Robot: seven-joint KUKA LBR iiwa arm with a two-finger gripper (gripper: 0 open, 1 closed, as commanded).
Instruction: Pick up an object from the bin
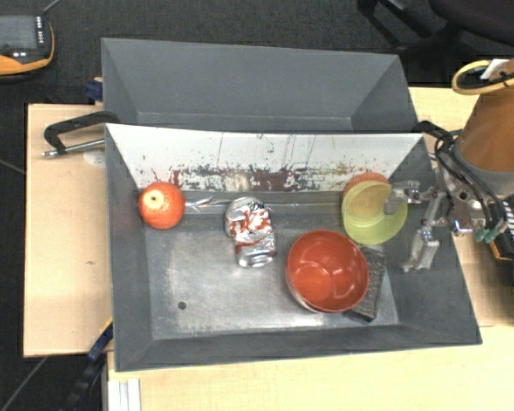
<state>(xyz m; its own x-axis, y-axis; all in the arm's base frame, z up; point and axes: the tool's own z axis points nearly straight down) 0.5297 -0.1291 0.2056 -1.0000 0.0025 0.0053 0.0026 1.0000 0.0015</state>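
My gripper hangs over the bin's right side, open, with nothing between its fingers. One fingertip sits at the right rim of a yellow-green cup, which has an orange edge showing behind it. The other fingertip is lower, over the bin's right sloping wall. A red bowl lies just left of and below the gripper, resting partly on a dark flat slab.
A crushed red-and-silver drink can lies in the middle of the floor. A red apple sits in the back left corner. The front left floor is bare metal. The arm and its cables stand outside the right rim.
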